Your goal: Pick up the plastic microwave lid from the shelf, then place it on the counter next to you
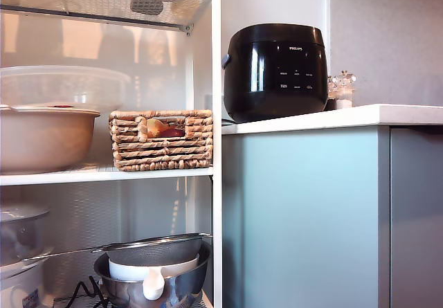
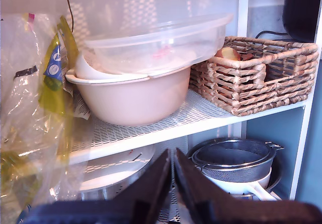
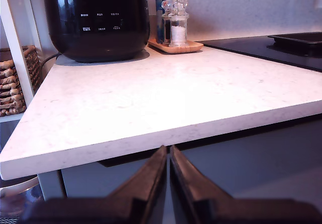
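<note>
my first claw [image 2: 172, 183] has its two dark fingers pressed together with nothing between them, pointed at the shelf [image 2: 166, 128] from just below the board's front edge. my second claw [image 3: 168, 181] is likewise closed and empty, sitting below the front lip of the counter [image 3: 151, 98]. neither claw shows in the exterior view.

the plastic microwave lid [image 2: 156, 45] rests on the shelf's middle board, seated like a bowl in the mouth of a beige bowl [image 2: 133, 98], with a smaller white bowl [image 2: 88, 69] tucked under its rim; a red patch shows through the plastic. in the exterior view the lid [image 1: 62, 86] sits at the left of the frame, above the beige bowl [image 1: 45, 138], with a wicker basket [image 1: 161, 142] just beside the bowl toward the centre.

on the board below, at the exterior view's lower left, a steel mixing bowl [image 1: 156, 284] holds a mesh sieve [image 1: 156, 249]. the counter [image 1: 332, 118] runs across the exterior view's right half and carries a black cooker [image 1: 275, 69] and two small grinders [image 1: 341, 90] behind it. a crinkled clear bag [image 2: 32, 113] hangs close to the first wrist camera.
</note>
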`<action>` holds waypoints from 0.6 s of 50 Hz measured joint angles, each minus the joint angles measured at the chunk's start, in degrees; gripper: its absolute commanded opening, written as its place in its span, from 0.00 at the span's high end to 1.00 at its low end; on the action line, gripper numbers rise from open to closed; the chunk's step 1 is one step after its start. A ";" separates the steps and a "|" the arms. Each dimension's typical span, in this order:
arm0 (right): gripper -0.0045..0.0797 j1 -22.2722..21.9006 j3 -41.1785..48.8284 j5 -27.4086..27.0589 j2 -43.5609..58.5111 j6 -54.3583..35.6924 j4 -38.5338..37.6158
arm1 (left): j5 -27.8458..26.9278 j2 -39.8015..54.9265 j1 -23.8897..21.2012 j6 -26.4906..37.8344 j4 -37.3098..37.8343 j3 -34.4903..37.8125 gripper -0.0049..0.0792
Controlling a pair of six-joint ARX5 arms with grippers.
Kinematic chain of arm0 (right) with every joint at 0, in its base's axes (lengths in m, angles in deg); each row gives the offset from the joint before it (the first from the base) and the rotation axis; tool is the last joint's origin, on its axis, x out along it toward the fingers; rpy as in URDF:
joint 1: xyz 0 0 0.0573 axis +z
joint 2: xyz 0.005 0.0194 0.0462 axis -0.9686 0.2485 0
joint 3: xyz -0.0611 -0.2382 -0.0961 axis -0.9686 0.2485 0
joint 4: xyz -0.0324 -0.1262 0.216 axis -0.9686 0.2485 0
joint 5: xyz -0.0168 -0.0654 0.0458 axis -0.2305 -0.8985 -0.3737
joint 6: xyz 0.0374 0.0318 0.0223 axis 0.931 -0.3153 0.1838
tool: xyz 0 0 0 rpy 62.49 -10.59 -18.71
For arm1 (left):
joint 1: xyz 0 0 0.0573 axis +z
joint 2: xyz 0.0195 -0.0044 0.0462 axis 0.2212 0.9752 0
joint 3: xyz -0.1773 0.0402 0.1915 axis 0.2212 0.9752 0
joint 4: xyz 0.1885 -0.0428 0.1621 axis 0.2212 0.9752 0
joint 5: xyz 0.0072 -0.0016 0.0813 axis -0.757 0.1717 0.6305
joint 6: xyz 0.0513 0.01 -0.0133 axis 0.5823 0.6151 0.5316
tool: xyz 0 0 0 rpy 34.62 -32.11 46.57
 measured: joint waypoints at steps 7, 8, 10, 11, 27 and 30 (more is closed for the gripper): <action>0.96 7.04 -2.82 1.18 0.00 3.02 8.37 | -8.52 -0.31 -0.39 -7.04 4.17 -0.90 0.97; 0.96 6.97 -3.08 1.11 0.00 3.02 8.48 | -8.52 -0.31 -0.52 -7.17 4.20 -0.90 0.97; 0.96 6.47 -3.39 1.01 0.00 3.02 8.55 | -8.52 -0.31 -0.50 -7.19 4.20 -0.92 0.97; 0.96 6.27 -3.48 1.01 0.00 3.02 8.52 | -8.59 -0.31 -0.50 -7.21 4.17 -0.92 0.97; 0.96 5.95 -3.61 6.45 0.00 3.06 5.97 | -13.05 -0.31 -0.50 -7.23 4.42 -3.21 0.97; 0.96 5.95 -3.80 9.42 0.00 3.06 5.99 | -13.57 -0.31 -0.50 -7.21 4.42 -5.29 0.97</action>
